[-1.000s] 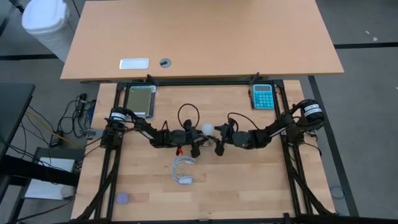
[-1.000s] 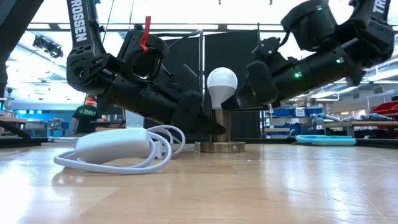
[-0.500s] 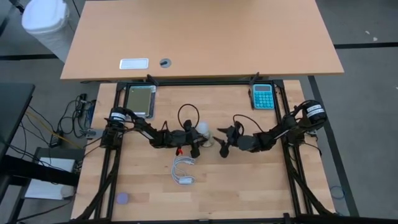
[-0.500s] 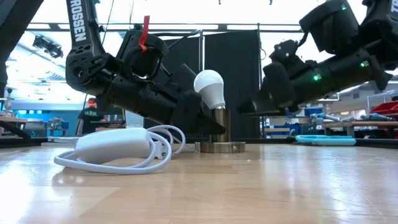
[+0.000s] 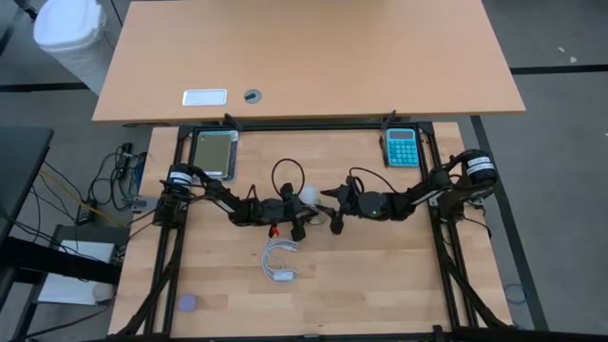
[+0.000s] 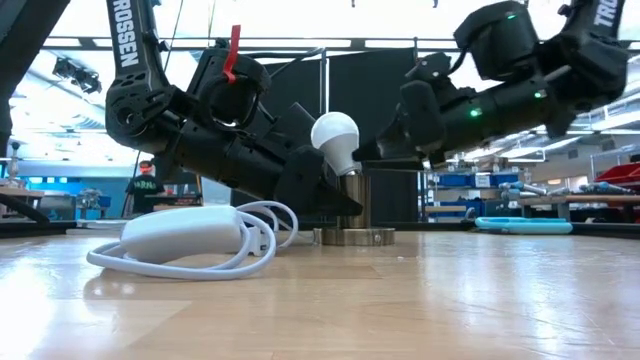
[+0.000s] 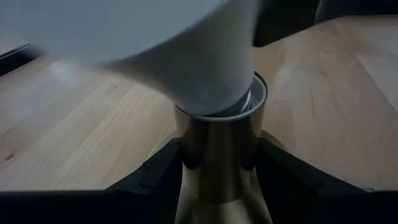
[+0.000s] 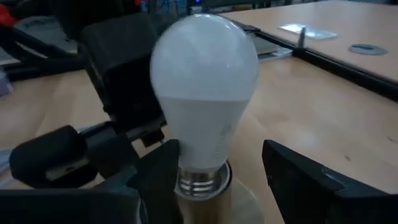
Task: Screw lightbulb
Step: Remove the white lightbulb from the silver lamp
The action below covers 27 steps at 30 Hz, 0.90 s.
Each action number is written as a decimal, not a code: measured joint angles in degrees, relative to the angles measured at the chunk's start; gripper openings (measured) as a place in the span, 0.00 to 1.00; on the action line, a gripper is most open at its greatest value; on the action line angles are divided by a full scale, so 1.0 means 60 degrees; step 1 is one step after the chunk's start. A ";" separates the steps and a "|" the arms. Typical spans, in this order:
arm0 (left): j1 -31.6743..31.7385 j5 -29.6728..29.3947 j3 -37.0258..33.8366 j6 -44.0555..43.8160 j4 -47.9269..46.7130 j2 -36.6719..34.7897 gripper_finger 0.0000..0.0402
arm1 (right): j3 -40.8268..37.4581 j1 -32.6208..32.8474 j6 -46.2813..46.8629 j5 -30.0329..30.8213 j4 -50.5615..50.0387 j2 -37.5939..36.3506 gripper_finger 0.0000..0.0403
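— Status, left side first?

— I see the white cable [image 6: 190, 236] coiled on the table, just beside my left arm. The left gripper [image 5: 295, 216] is down low at the middle of the table, clamped on the brass socket [image 6: 352, 212]. In the left wrist view, its fingers [image 7: 157, 175] press the post from both sides.

— And the bulb?

— The bulb [image 6: 335, 140] sits in the mouth of the socket, but it is not upright. In the low view it leans toward the left arm. In the right wrist view, its metal threads show above the socket rim.

— Right side?

— The right gripper [image 5: 331, 210] reaches in from the right at bulb height. Its jaws are parted, one finger [image 8: 308, 180] on each side of the bulb's neck, and I see a gap on one side, so it holds nothing. Farther right, a blue calculator [image 5: 401, 147] lies at the table's back edge, well apart from both arms.
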 joint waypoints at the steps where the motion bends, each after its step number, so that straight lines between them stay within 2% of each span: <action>1: 0.0000 0.0001 0.0000 0.0000 0.0003 0.0000 0.47 | 0.0041 -0.0131 0.0026 -0.0258 -0.0032 0.0000 0.59; 7: 0.0000 0.0001 0.0000 0.0000 0.0014 0.0000 0.47 | 0.0393 -0.0582 0.0148 -0.1546 -0.0625 0.0045 0.63; 13: 0.0000 0.0001 0.0000 0.0003 0.0025 0.0001 0.47 | 0.0760 -0.0598 -0.0197 -0.1630 -0.0962 0.0113 0.62; 27: 0.0002 -0.0004 0.0000 -0.0004 0.0034 0.0004 0.47 | 0.0860 -0.0857 0.0049 -0.2143 -0.1321 0.0109 0.39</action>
